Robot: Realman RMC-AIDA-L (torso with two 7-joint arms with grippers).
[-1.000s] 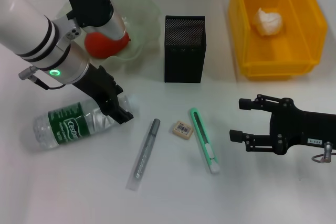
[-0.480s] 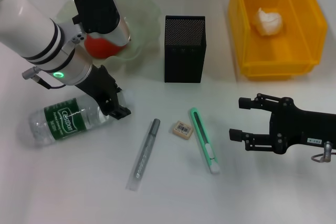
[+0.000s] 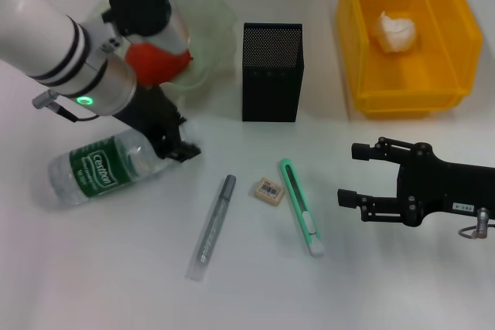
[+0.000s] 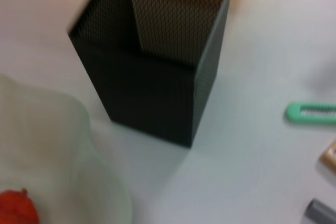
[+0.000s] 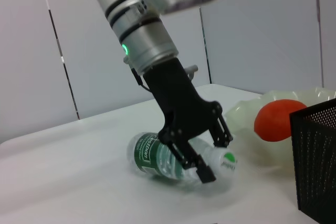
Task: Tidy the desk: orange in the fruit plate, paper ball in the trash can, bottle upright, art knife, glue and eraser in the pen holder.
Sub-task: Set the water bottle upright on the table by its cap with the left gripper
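Observation:
The bottle [image 3: 100, 171] lies on its side on the desk [image 3: 108, 268], and my left gripper [image 3: 176, 147] is shut on its neck end. The right wrist view shows that gripper [image 5: 212, 153] straddling the bottle [image 5: 160, 157] near the cap. The orange [image 3: 155, 63] sits in the fruit plate [image 3: 209, 28]. Inside the trash can [image 3: 456, 44] rests the paper ball [image 3: 394, 30]. The glue [image 3: 213, 226], eraser [image 3: 269, 189] and art knife [image 3: 302, 208] lie in front of the pen holder [image 3: 272, 71]. My right gripper [image 3: 349, 175] hovers open to the right of the knife.
The left wrist view shows the pen holder [image 4: 157, 72] close up, with the fruit plate's rim [image 4: 63, 156], the orange [image 4: 16, 211] and the knife's end [image 4: 310, 113] at its edges. The left forearm [image 3: 54, 44] hangs over the plate's near side.
My left gripper moved slightly up and sideways; the bottle lies much as before. The right arm stayed still.

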